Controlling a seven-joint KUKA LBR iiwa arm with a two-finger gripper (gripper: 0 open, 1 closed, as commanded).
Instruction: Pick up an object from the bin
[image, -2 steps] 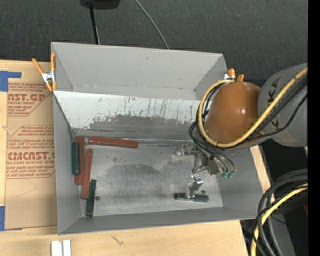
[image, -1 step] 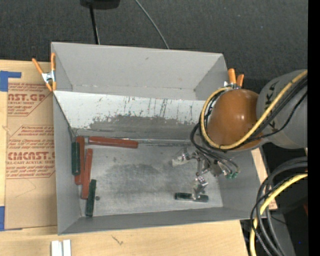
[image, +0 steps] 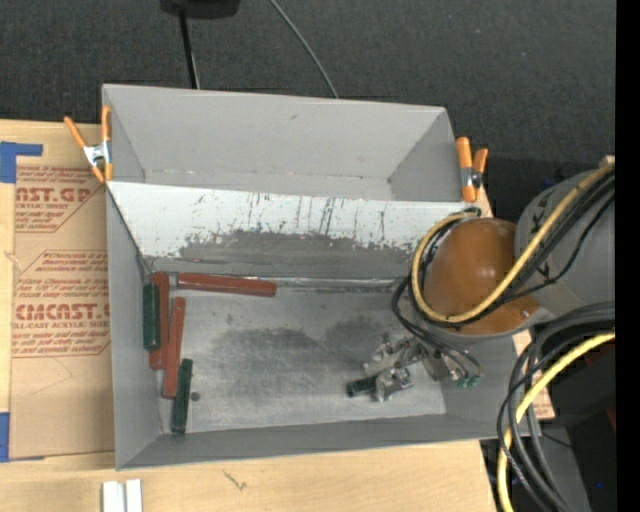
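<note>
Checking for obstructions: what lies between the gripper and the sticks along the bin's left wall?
Nothing: in the camera view, the bin floor between gripper and red and green sticks is bare.

bin (image: 280, 345): grey, scuffed | back stick (image: 225, 286): red | left stick (image: 151, 315): dark green | wrist cover (image: 475, 275): orange

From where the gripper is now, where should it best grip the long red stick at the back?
Probably at mid-length of the red stick, coming straight down and closing across its narrow width. It lies flat, and its middle is clear of the red sticks at its left end.
</note>
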